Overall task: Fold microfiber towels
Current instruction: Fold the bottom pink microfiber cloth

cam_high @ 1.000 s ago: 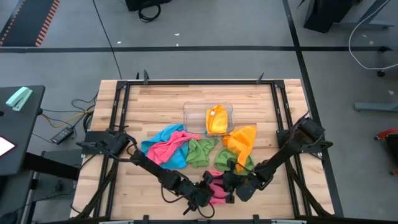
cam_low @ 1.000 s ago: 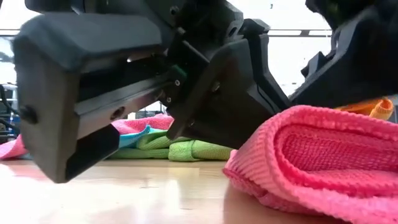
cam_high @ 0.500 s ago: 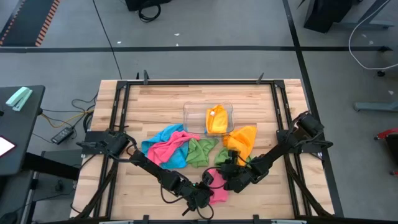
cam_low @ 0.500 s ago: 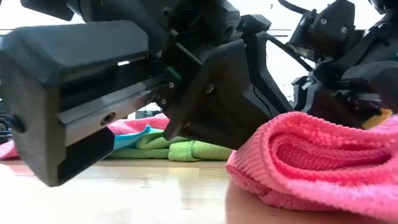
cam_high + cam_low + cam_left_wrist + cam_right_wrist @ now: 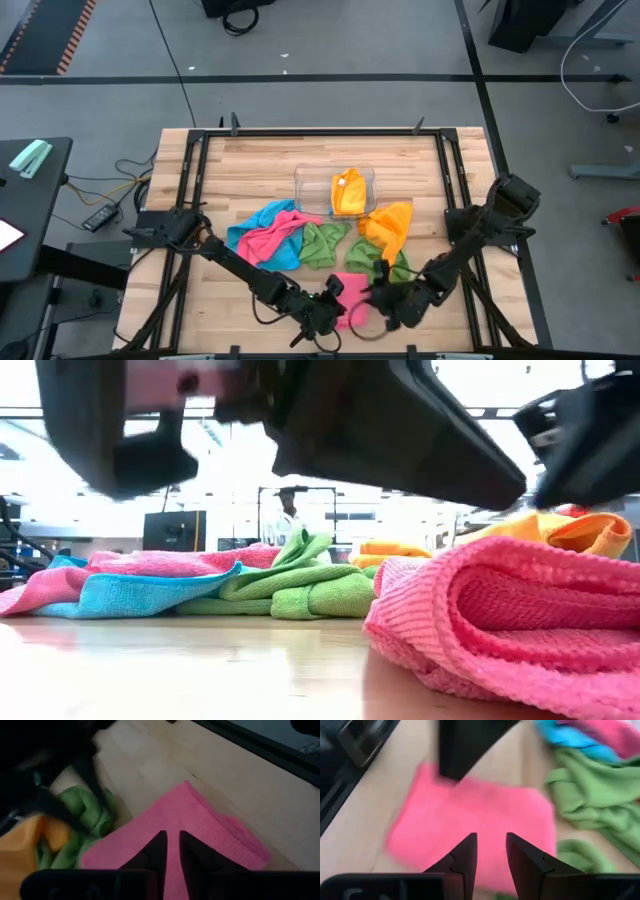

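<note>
Since the pink towel [image 5: 350, 292] is soft, light microfiber with a grippy nap, it should drape and hold a crease but bunch if I drag it; I'd pinch it at a corner or along the folded edge, not mid-panel. It lies folded flat on the wooden table [image 5: 250, 170] at the near edge, between my two arms; the low view shows its layered fold resting on the wood. Further back sit a pink-and-blue heap [image 5: 268, 238], green towels [image 5: 322, 243] and an orange towel [image 5: 390, 226], plus another orange one in the clear tray [image 5: 303, 180]. My left gripper [image 5: 172, 851] hovers over the pink cloth, fingers a narrow slit apart, nothing between them. My right gripper [image 5: 490, 851] hangs above the same towel from the other side, fingers parted a bit wider, also empty. Both arms reach low and inward, wrists angled down toward the towel.
</note>
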`<state>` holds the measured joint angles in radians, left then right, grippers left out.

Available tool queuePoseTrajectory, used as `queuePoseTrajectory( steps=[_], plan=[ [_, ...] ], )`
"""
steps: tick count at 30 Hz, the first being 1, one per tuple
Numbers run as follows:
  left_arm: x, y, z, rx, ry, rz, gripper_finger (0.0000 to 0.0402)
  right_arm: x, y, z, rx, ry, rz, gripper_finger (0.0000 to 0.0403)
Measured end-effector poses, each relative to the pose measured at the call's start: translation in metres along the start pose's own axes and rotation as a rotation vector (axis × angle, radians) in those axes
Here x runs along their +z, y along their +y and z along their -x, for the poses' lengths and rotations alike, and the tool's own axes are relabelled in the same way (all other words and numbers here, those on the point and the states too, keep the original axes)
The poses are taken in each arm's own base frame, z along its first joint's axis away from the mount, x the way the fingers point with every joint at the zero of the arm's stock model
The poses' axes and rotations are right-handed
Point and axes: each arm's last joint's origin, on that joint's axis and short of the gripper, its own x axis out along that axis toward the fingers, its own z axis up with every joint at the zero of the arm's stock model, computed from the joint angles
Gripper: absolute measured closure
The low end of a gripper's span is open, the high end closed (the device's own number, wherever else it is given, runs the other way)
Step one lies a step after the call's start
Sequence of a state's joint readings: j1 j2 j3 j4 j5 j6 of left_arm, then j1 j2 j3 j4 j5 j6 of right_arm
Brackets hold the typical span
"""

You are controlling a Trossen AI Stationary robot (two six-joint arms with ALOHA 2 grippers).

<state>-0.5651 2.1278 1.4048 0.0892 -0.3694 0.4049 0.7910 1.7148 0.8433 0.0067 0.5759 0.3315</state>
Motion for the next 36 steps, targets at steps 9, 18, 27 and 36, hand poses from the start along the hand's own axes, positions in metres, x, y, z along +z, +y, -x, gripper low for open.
queuePoseTrajectory(
  steps=[9,18,27,36],
  plan=[
    [0.001,0.016,0.013,0.008,0.062,0.153,0.0360,-0.012,0.015,0.011,0.012,0.035,0.215,0.0237],
    [-0.001,0.019,0.014,0.015,0.079,0.369,0.0357,-0.013,0.019,0.009,-0.013,0.110,0.468,0.0136],
    [0.004,0.001,0.021,-0.051,0.084,0.507,0.0360,-0.014,0.026,-0.006,-0.034,0.137,0.647,0.0116],
    [0.004,0.004,0.020,-0.002,0.081,0.531,0.0365,-0.015,0.027,-0.004,-0.038,0.140,0.661,0.0116]
  ],
)
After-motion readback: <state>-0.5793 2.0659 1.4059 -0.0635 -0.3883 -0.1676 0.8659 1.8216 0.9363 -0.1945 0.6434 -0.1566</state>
